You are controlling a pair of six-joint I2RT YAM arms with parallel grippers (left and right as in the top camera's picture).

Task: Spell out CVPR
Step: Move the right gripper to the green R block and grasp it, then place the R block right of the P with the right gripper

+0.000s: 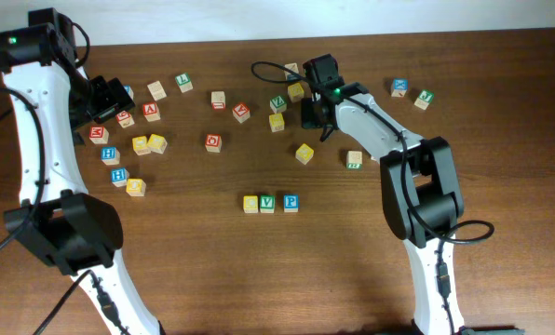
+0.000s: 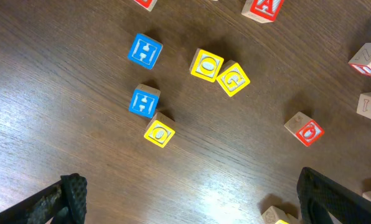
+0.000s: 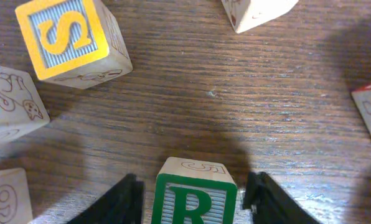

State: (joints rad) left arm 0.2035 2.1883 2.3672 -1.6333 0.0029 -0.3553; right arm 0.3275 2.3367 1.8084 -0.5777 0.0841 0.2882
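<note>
Right wrist view, right hand (image 3: 193, 182) spread either side of green R block (image 3: 195, 202), left hand (image 2: 192, 186) spread wide

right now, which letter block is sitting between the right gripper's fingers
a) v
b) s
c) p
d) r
d: the right wrist view shows the green r block between the black fingers of the right gripper, with a slim gap on each side, while the yellow s block lies away at the upper left.
</note>
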